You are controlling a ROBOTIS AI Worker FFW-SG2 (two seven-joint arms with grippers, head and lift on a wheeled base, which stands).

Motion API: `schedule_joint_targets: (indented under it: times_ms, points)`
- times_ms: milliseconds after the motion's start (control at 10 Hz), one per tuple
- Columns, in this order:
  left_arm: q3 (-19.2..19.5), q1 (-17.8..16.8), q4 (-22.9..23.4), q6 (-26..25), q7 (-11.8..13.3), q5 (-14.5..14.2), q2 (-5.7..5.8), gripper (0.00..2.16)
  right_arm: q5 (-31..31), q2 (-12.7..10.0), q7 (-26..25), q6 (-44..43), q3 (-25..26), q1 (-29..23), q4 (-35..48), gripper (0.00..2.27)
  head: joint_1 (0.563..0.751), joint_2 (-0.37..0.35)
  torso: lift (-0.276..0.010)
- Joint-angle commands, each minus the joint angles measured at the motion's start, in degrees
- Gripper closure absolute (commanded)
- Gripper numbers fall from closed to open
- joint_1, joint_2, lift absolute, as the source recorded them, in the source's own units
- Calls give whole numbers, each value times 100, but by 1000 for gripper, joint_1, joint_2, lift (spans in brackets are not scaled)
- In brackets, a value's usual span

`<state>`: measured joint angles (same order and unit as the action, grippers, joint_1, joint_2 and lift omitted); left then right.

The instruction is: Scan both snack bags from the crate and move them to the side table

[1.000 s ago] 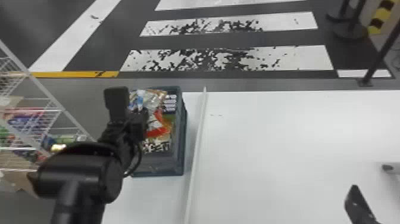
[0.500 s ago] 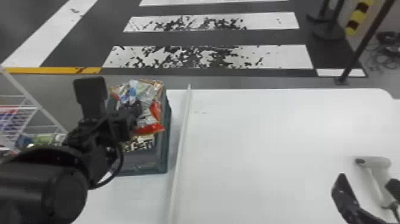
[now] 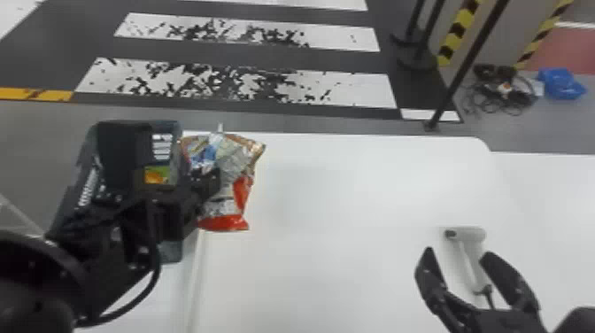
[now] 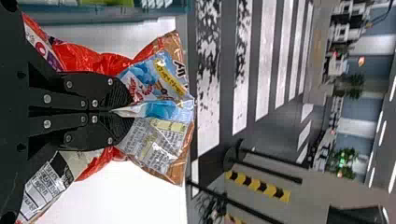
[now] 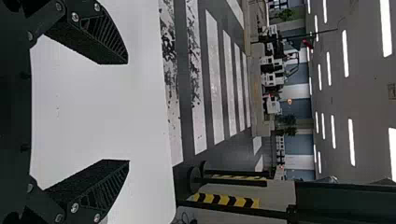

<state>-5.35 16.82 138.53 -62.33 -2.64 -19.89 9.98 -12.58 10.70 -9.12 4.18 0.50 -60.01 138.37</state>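
While right gripper (image 3: pixel 457 253) gapes, left gripper (image 3: pixel 214 178) pinches a snack bag (image 4: pixel 156 144).

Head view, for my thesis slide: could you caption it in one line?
Left gripper holding a snack bag beside the crate, right gripper open near the scanner.

from where i stand, the head view looks forward and down from above, over the white table (image 3: pixel 354 186) to the striped floor (image 3: pixel 363 90) beyond. the left wrist view, turned on its side, looks outward with a snack bag (image 4: pixel 161 77) very close, then far across the room. the right wrist view, also sideways, faces much the same way, taking in ceiling lights (image 5: pixel 345 53). all three share table, striped floor and yellow-and-black strip (image 3: pixel 458 33).
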Motion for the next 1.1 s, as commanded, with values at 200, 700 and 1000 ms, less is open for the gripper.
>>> schedule_joint_targets:
  times_ms: [200,700,1000]
  points:
    - [-1372,-91,-713,190,387,1119,-14,1892,-8,-6,-2,-36,-24,25,-3,181,695,-248,-29]
    - [-2444,-293,-2251,1632,721,1735,-14,1889,-8,-24,7,-159,-94,34,32,181,695,-350,-29]
    - [-2849,-399,-2928,2335,1072,1972,-14,1885,1,-24,7,-387,-173,25,50,181,695,-350,-29]
